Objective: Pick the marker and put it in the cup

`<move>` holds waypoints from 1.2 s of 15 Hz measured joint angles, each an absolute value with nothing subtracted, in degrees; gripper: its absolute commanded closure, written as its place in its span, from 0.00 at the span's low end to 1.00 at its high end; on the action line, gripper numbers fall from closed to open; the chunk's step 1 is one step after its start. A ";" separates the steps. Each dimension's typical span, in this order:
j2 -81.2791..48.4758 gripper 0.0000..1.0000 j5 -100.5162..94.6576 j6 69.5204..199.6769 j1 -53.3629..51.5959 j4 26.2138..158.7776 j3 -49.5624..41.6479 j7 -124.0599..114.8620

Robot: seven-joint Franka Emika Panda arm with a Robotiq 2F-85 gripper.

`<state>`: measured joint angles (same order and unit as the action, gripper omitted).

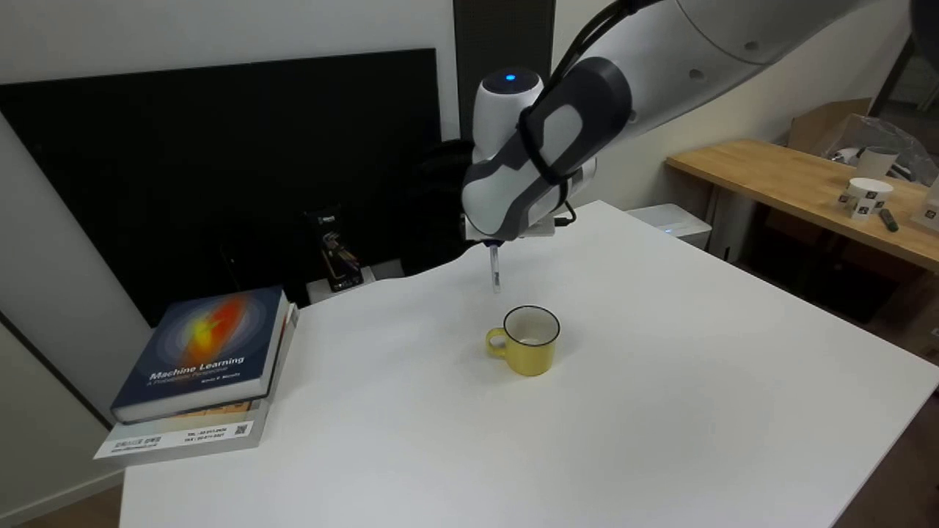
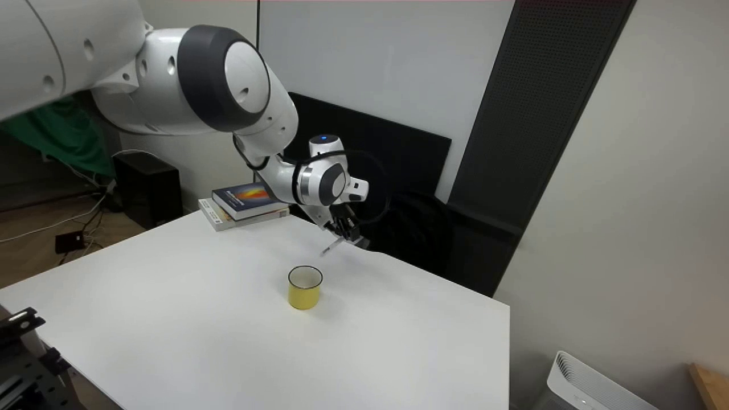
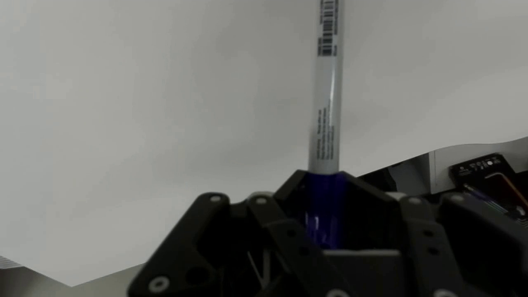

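While the fingers pinch the marker by its dark blue cap, its pale barrel juts out beyond them, held above the white tabletop and apart from the yellow cup, which stands upright there. Two stacked books lie at the tabletop's edge; a black panel stands behind, and a wooden desk shows in an exterior view.

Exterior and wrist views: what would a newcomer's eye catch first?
The yellow cup likely stands out first, upright on the white table in both exterior views. In the wrist view, the fingers grip the marker by its dark blue end. At left in an exterior view lies the Machine Learning book, its cover splashed orange-red.
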<state>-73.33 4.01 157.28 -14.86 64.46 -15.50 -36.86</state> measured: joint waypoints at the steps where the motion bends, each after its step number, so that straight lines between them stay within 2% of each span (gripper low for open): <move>1: -72.38 0.94 4.01 159.01 -15.71 66.93 -16.26 -37.26; 11: -59.94 0.94 4.04 167.24 -23.55 90.06 -22.41 -38.92; 18: -55.97 0.94 5.41 171.94 -25.54 100.14 -23.48 -38.93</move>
<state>-55.97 5.41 171.94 -25.54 100.14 -23.48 -38.93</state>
